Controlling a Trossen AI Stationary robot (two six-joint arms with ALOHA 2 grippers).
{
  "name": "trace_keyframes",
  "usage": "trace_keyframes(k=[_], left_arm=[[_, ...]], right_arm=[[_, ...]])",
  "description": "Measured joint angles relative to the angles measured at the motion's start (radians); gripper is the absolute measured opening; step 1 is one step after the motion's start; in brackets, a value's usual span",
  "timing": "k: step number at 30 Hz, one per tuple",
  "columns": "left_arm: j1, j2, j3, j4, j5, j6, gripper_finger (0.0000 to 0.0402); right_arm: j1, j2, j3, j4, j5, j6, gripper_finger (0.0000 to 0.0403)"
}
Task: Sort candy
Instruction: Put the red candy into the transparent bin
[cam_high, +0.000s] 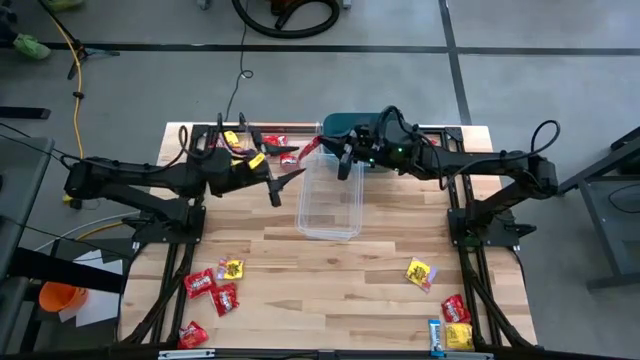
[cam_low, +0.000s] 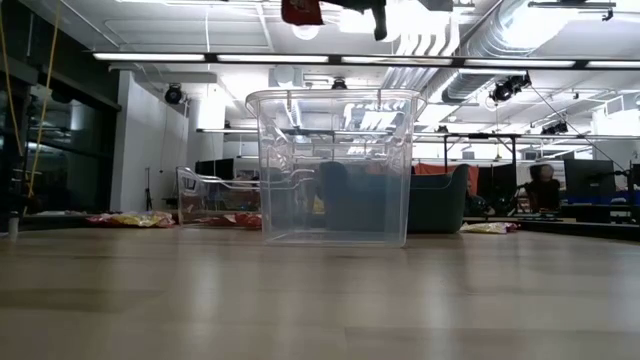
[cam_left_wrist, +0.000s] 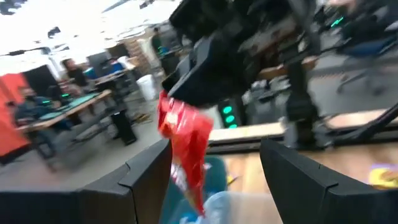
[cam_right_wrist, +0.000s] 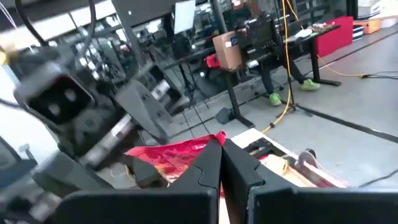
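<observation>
The right gripper (cam_high: 322, 143) is pressed together on a red candy packet (cam_high: 309, 151), pinching its upper edge so the packet hangs down from the fingertips; the right wrist view shows the dark fingers (cam_right_wrist: 208, 163) meeting on the red wrapper (cam_right_wrist: 168, 155). It hangs above the far rim of the clear tub (cam_high: 330, 232), at the tub's far left corner, and in the low view the packet (cam_low: 301, 11) sits high over the tub's open mouth (cam_low: 335, 97). The left gripper (cam_high: 287, 186) waits just left of the tub with its fingers spread and nothing between them.

The step in hand looks like passing this red piece to the left gripper. To do it well, the packet should be held still until the left fingers close on it, because it now dangles high up and could fall if released early.

Beyond the tub's far end stands a teal bin (cam_high: 343, 124), and to the far left of the tub a second clear tub (cam_high: 262, 135) with candy around it. More red and yellow packets (cam_high: 218, 282) lie on the table nearer than the tub on both sides. The bare wood (cam_high: 400, 215) right of the tub leaves room to draw back
</observation>
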Motion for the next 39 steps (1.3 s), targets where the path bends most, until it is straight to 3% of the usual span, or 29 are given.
trace_keyframes(k=[5, 13, 17, 21, 24, 27, 32, 39], left_arm=[[0.0, 0.032, 0.012, 0.011, -0.086, 0.056, 0.0231], [0.0, 0.042, 0.012, 0.047, -0.097, 0.013, 0.0222], [0.0, 0.042, 0.012, 0.079, -0.102, 0.004, 0.0156], [0.0, 0.042, 0.012, 0.07, -0.094, -0.026, 0.0036], [0.0, 0.039, 0.012, 0.064, -0.089, -0.065, 0.0018], [0.001, 0.016, 0.012, 0.026, -0.087, -0.059, 0.0013], [0.017, -0.084, 0.012, -0.11, -0.096, -0.074, 0.0007], [0.087, -0.28, -0.02, -0.25, -0.101, -0.151, 0.0005]], right_arm=[[0.017, 0.0, 0.0, 0.007, 0.0, 0.014, 0.0], [0.05, 0.0, 0.0, 0.02, -0.003, 0.01, 0.0], [0.051, 0.0, 0.0, 0.02, -0.003, 0.009, 0.0], [0.05, 0.0, 0.0, 0.02, -0.004, 0.007, 0.0], [0.048, -0.001, 0.0, 0.02, -0.024, 0.006, 0.0006], [0.048, -0.009, 0.0, 0.013, -0.029, -0.012, 0.0033], [0.048, -0.07, 0.0, -0.019, 0.033, -0.087, 0.0117], [0.048, -0.206, 0.0, -0.24, 0.106, -0.162, 0.0219]])
